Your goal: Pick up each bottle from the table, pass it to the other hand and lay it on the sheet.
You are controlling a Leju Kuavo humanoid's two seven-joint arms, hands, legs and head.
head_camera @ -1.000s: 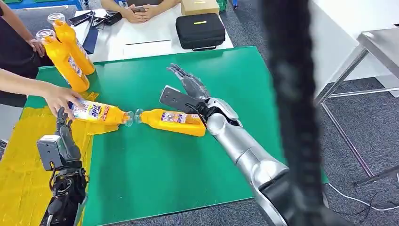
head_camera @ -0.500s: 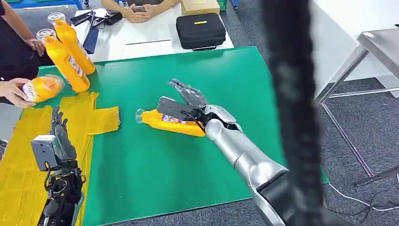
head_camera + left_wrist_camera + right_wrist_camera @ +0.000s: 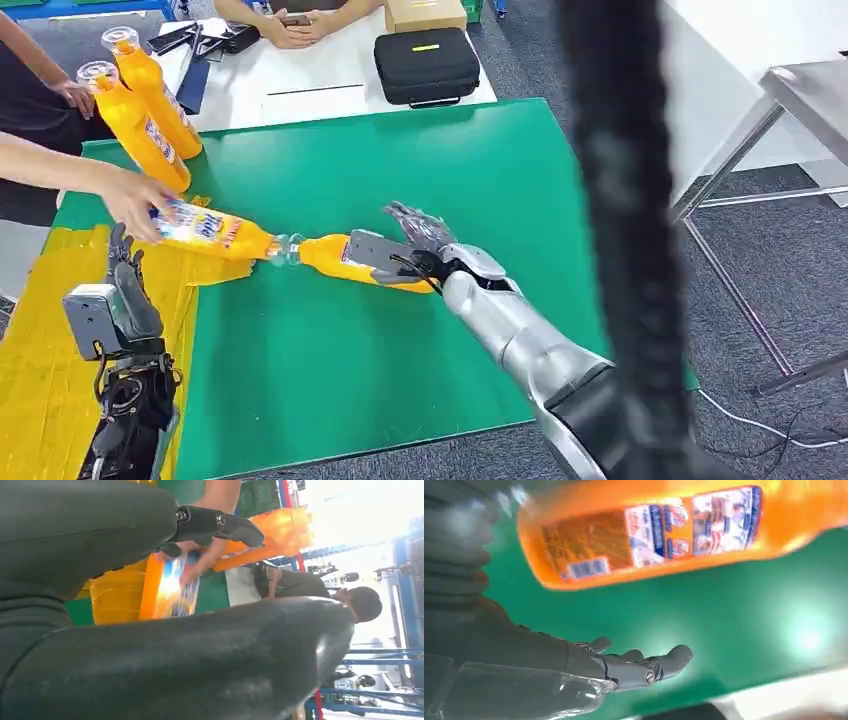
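Note:
An orange bottle [image 3: 332,256] lies on its side on the green table [image 3: 480,160], neck pointing left. My right hand [image 3: 412,243] is at its base end with fingers spread. In the right wrist view the bottle [image 3: 649,535] lies apart from my extended fingers [image 3: 644,664]. A person's hand [image 3: 130,200] holds a second orange bottle [image 3: 212,233] at the edge of the yellow sheet [image 3: 50,330], neck to neck with the first. My left hand [image 3: 122,292] stands open over the sheet, holding nothing. The left wrist view shows that second bottle [image 3: 167,592] beyond my fingers [image 3: 220,524].
Two more orange bottles [image 3: 140,130] stand upright at the table's back left, by a person's arm. Behind are a white table with a black case [image 3: 425,65] and a cardboard box [image 3: 425,12]. A metal table [image 3: 800,100] is at the right.
The person, who had lifted the second bottle away to the left, has brought it back down at the sheet's edge. My right hand has moved nearer and lower onto the first bottle's base end.

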